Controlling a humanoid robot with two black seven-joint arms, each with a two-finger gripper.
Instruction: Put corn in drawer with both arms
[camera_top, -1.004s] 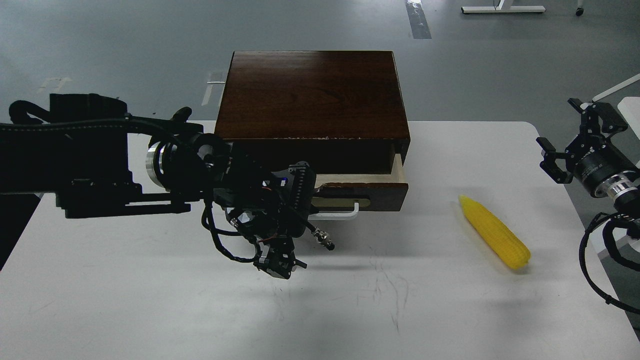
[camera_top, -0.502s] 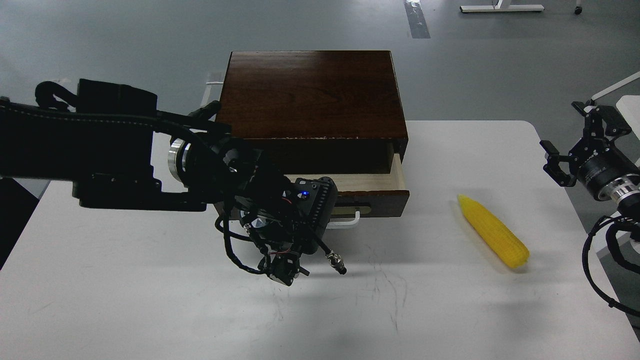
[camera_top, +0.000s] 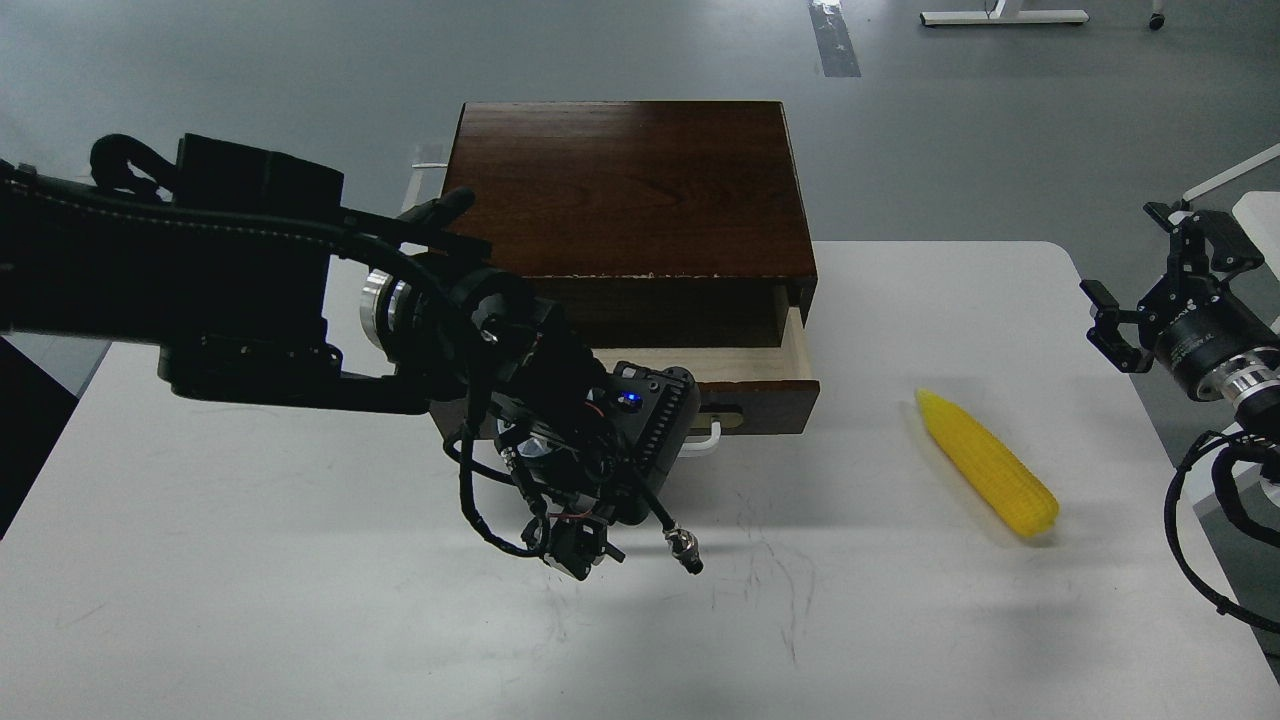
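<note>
Head view: the corn (camera_top: 988, 463) lies flat on the white surface (camera_top: 300, 600), to the right of the drawer (camera_top: 740, 385) and well apart from it. Its long axis runs diagonally, the pointed tip toward the box and up-left, the blunt end nearer the front edge and to the right. Nothing touches it.

The right claw (camera_top: 1140, 310) is the nearer of the two by a clear margin. It hangs at the right edge of the surface, above and to the right of the cob, with its fingers spread and nothing between them; it is released and empty. To reach the cob it would, I judge, have to come inward and down, and turn so the fingers close across the cob's width rather than along its diagonal length.

The drawer is pulled partway out of the dark brown box (camera_top: 620, 185), showing a strip of pale interior behind its dark front. That gap looks narrow for a cob laid crosswise, so it may need to come out further.

The left claw (camera_top: 580, 545) is held well above the surface in front of the drawer, hiding most of the white handle (camera_top: 705, 440). It is dark and crowded with cables; I cannot tell whether it is clenched or released. It appears clear of the handle.
</note>
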